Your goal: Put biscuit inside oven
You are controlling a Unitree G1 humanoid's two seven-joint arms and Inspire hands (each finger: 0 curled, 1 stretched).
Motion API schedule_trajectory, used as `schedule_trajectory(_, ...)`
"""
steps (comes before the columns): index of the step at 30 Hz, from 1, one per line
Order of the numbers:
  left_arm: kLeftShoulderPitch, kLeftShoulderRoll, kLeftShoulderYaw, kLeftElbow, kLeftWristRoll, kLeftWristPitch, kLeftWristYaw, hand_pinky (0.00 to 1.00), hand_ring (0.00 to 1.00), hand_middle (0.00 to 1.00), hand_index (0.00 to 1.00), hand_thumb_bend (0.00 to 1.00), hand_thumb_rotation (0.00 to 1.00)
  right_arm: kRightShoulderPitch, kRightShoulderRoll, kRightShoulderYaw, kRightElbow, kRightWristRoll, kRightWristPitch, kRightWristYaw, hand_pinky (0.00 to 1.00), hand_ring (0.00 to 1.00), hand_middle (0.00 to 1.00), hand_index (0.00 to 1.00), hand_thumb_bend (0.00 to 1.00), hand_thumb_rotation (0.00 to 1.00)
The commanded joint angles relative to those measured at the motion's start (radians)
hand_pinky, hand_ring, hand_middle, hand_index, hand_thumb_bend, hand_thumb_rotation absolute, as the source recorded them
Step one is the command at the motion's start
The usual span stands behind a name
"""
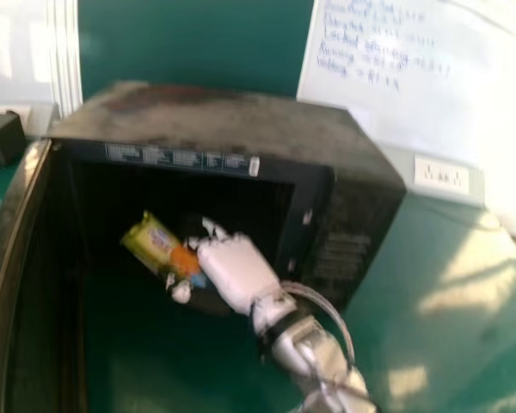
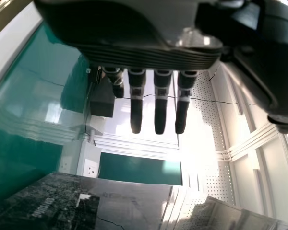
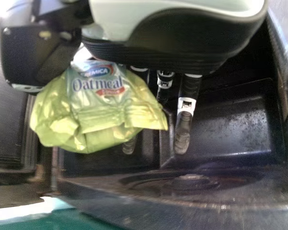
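A: Step in hand?

B: Insertion, by the look of things. Biscuit packet (image 1: pixel 151 240) at the mouth of the oven (image 1: pixel 224 123), tilted, seen against the dark cavity (image 1: pixel 241 196). Oven door (image 1: pixel 15 267) open on the robot's left. Cannot tell exact depth past the rim.

A: State of the right hand (image 1: pixel 236 268)?

B: Pinching biscuit packet between thumb and fingers; green-yellow wrapper bulging out past the grip in right wrist view. Metal interior close beyond, with a round fitting (image 3: pixel 189 179).

A: And the left hand (image 2: pixel 136 112)?

B: Fingers straight, slightly apart, holding nothing. Seen in left wrist view; no part in the insertion, apparently.

A: Progress?

B: Well past halfway, at a guess. Lowering, release and withdrawal left to do.

A: Next move?

B: Advance deeper, keeping knuckles and packet off the rim and side wall. Then lower towards the oven floor, open fingers only with packet supported, back out straight.

A: Risks?

B: Early release: possible tumble over the front lip. Soft wrapper, likely to crumple or cling to fingertips; worth checking before withdrawal. Contents probably brittle, so no hard squeeze.
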Motion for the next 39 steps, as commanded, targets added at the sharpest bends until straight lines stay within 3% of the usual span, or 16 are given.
schedule_trajectory(1, 0.018, -0.031, 0.0, 0.005, -0.001, -0.004, -0.001, 0.82, 0.75, 0.79, 0.78, 0.77, 0.92, -0.067, 0.014, 0.012, 0.064, 0.003, -0.004, -0.036, 0.34, 0.43, 0.51, 0.53, 0.47, 0.0)
schedule_trajectory(7, 0.019, -0.032, 0.001, 0.009, -0.001, -0.005, -0.004, 0.84, 0.78, 0.82, 0.8, 0.75, 0.94, -0.195, 0.037, 0.035, 0.252, 0.012, -0.003, -0.086, 0.33, 0.43, 0.51, 0.53, 0.47, 0.0)
schedule_trajectory(20, 0.022, -0.033, -0.002, 0.011, -0.015, -0.004, -0.01, 0.85, 0.75, 0.79, 0.79, 0.72, 0.83, -0.449, 0.111, 0.079, 0.729, 0.052, -0.013, -0.271, 0.34, 0.43, 0.51, 0.53, 0.47, 0.0)
schedule_trajectory(25, 0.022, -0.035, 0.0, 0.015, -0.015, -0.007, -0.01, 0.86, 0.74, 0.77, 0.78, 0.73, 0.84, -0.543, 0.132, 0.096, 0.89, 0.067, -0.007, -0.325, 0.34, 0.43, 0.51, 0.53, 0.47, 0.0)
schedule_trajectory(31, 0.025, -0.036, 0.0, 0.017, -0.019, -0.014, -0.017, 0.87, 0.75, 0.79, 0.78, 0.73, 0.87, -0.606, 0.149, 0.109, 1.003, 0.094, 0.014, -0.306, 0.34, 0.43, 0.51, 0.53, 0.47, 0.0)
schedule_trajectory(39, 0.038, -0.039, -0.003, 0.002, -0.009, -0.003, -0.01, 0.87, 0.76, 0.78, 0.79, 0.73, 0.83, -0.62, 0.16, 0.111, 1.076, 0.127, 0.034, -0.309, 0.34, 0.43, 0.51, 0.52, 0.47, 0.0)
